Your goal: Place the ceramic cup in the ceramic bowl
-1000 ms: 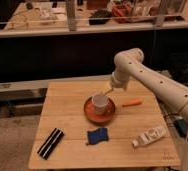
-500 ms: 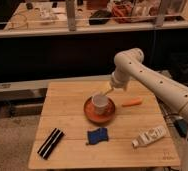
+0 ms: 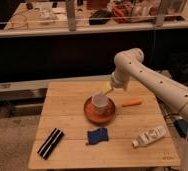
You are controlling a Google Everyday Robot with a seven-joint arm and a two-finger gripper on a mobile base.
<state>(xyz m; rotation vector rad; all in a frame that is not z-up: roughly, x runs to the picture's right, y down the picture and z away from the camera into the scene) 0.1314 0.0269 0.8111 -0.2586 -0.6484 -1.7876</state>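
The small white ceramic cup (image 3: 100,103) stands upright inside the reddish-brown ceramic bowl (image 3: 90,114), which sits near the middle of the wooden table (image 3: 69,112). My gripper (image 3: 107,93) is at the end of the white arm (image 3: 152,85) that reaches in from the right. It hangs above the cup's upper right rim, and I cannot tell whether it touches the cup.
An orange carrot-like stick (image 3: 132,103) lies right of the bowl. A blue object (image 3: 97,135) lies in front of the bowl. A white labelled bottle (image 3: 149,136) lies at the front right, and a black striped object (image 3: 51,143) at the front left. A railing and cluttered benches stand behind the table.
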